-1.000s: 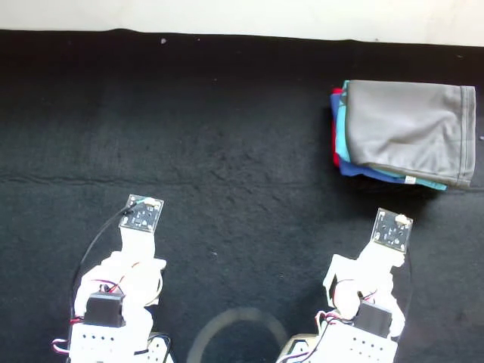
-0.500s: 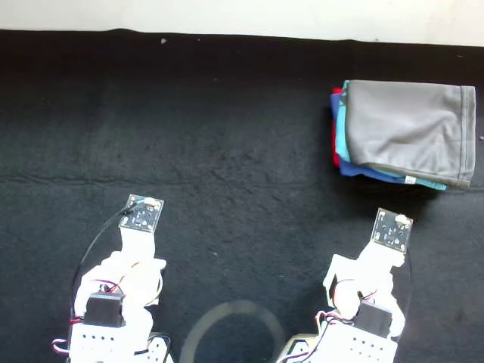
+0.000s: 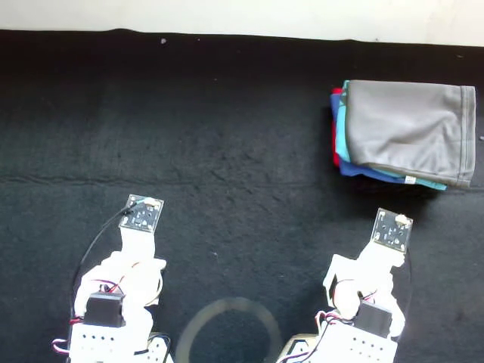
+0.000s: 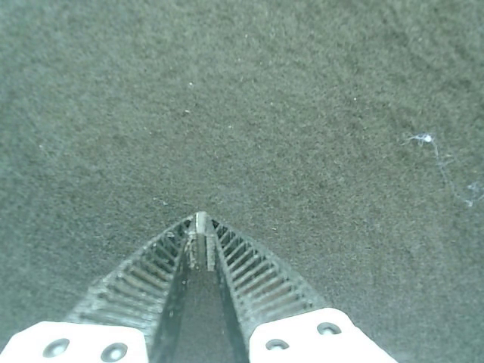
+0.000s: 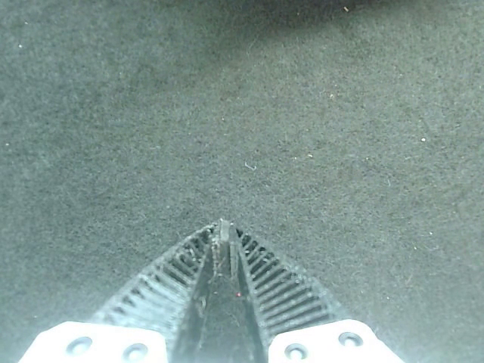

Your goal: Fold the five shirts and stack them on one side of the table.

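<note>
Underneath, the black table (image 3: 227,113) spreads beneath both sets of fingers. The stack of folded shirts (image 3: 404,128), grey on top, lies near, ahead of the right gripper (image 5: 223,231), well apart from the left gripper (image 4: 200,227). Both grippers' fingers are pressed together, holding nothing.

Landmark: stack of folded shirts (image 3: 404,132), lying on black table cloth (image 3: 189,128). Grey shirt (image 3: 412,125) on top; teal edge (image 3: 342,128), blue edge (image 3: 355,170) and red edge (image 3: 335,144) show beneath it. One arm (image 3: 378,272) sits just nearside of the stack, not touching. Second arm (image 3: 132,257) well apart from the stack, off to its left. Faint pale ring (image 3: 231,301) on the cloth, nearside of the stack, between the two arms.
</note>
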